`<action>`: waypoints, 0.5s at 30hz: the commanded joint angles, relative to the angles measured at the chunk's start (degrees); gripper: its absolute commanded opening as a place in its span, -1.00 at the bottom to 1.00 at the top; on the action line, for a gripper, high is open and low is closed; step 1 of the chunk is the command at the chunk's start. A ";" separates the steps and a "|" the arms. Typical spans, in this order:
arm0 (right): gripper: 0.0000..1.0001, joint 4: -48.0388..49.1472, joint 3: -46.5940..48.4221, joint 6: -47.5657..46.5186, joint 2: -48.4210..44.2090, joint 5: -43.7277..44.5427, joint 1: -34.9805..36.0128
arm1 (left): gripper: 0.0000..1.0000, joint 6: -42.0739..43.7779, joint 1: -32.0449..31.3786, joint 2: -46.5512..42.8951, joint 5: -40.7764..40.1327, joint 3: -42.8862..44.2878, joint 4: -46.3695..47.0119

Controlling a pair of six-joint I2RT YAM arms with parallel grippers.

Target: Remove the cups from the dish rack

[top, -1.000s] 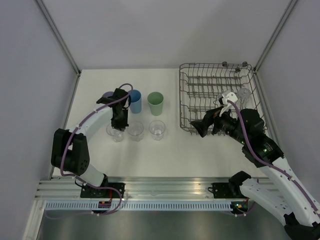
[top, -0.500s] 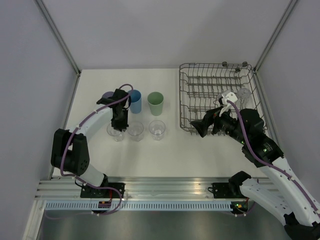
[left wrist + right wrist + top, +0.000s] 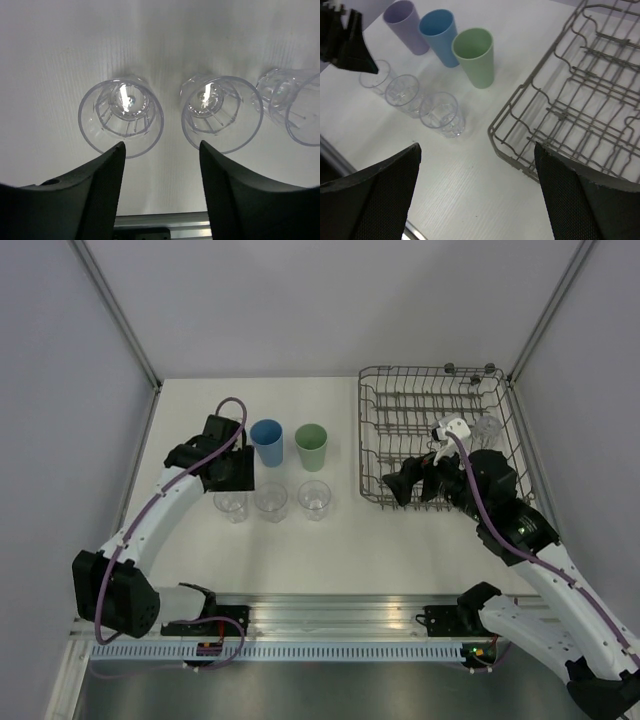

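Three clear cups stand upright in a row on the table: left, middle and right. Behind them stand the blue, pale green and lavender cups; my left arm hides the lavender one in the top view. My left gripper hangs open just above the left clear cup, holding nothing. One more clear cup sits in the far right of the dish rack. My right gripper is open and empty over the rack's near left corner.
Grey walls close in the table on the left, right and back. An aluminium rail runs along the near edge by the arm bases. Bare white tabletop lies between the cup rows and that rail.
My left gripper has opened and risen above the left clear cup. My right gripper has shifted slightly toward the rack.
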 commanded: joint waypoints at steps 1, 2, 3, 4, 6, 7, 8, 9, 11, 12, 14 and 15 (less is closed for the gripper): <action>0.96 -0.57 3.50 2.00 2.26 11.48 0.11 | 0.37 0.52 0.12 -6.34 -0.24 1.34 0.76; 0.96 -1.01 3.85 2.45 3.92 13.62 0.11 | 0.56 0.52 0.12 -7.83 -0.33 1.34 0.85; 0.96 -1.37 4.64 2.80 4.81 15.81 0.11 | 0.86 0.43 0.12 -11.16 -0.41 1.51 0.94; 0.96 -1.89 5.08 3.24 5.69 19.75 0.11 | 0.99 0.43 0.12 -12.75 -1.55 1.60 1.11; 0.95 -1.90 5.78 3.77 7.80 25.04 0.11 | 0.99 0.61 0.12 -18.27 -3.22 1.43 2.25; 0.96 -1.98 6.05 4.21 8.42 31.85 0.11 | 0.99 0.26 0.12 -20.05 -5.75 1.25 2.60; 0.96 -1.98 6.31 4.30 9.81 35.40 0.11 | 0.99 0.08 0.12 -22.24 -6.82 0.99 3.74; 0.96 -1.64 6.66 4.21 10.52 38.74 0.11 | 0.99 0.17 0.12 -25.83 -7.27 0.55 4.45; 0.96 -0.67 6.75 3.34 12.28 48.21 0.11 | 0.99 0.08 0.12 -29.45 -8.76 -0.41 5.33; 0.95 0.64 6.67 2.64 12.90 50.62 -0.24 | 0.99 0.08 0.12 -32.34 -9.55 -0.50 5.68; 0.95 1.96 6.58 0.18 15.00 51.87 -1.20 | 0.99 -0.27 0.12 -34.64 -10.43 -1.12 6.03; 0.96 2.84 6.58 -0.44 15.71 51.00 -3.13 | 0.99 -0.36 0.12 -35.96 -10.70 -1.38 6.30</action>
